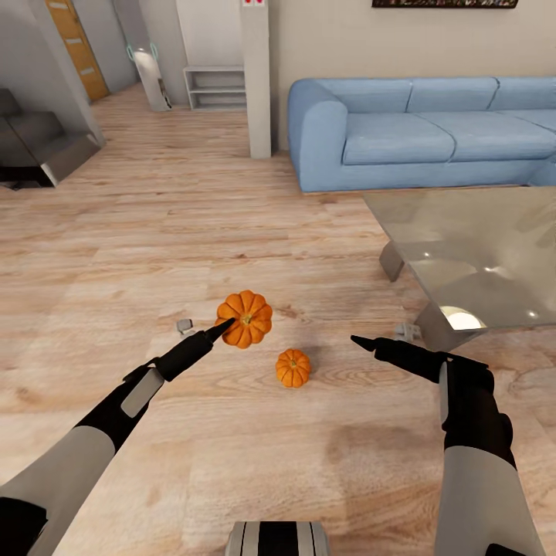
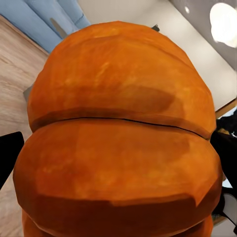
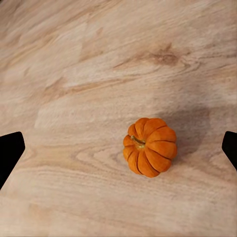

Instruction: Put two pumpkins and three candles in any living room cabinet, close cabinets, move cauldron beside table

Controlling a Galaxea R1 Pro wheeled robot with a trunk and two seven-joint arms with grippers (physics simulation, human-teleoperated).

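Wood flooring runs out to a blue sofa (image 1: 432, 131) and the glass table (image 1: 471, 255), and you have the larger pumpkin (image 1: 245, 318) pinched in your left gripper (image 1: 224, 328), seemingly just off the boards, while your right gripper (image 3: 118, 148) hangs spread above the smaller pumpkin (image 1: 293, 367). That ribbed skin could roll out of a shallow pinch if you swing quickly. How deep the fingers sit is hidden, the cabinet isn't visible, and two grey stubs (image 1: 184, 325) on the floor are too small to call candles.

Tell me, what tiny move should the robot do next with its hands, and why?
Probably lower the right gripper straight down: the small ribbed orange pumpkin on the wooden floor lies between its open fingers but well below. The left gripper already presses against the bigger orange pumpkin.
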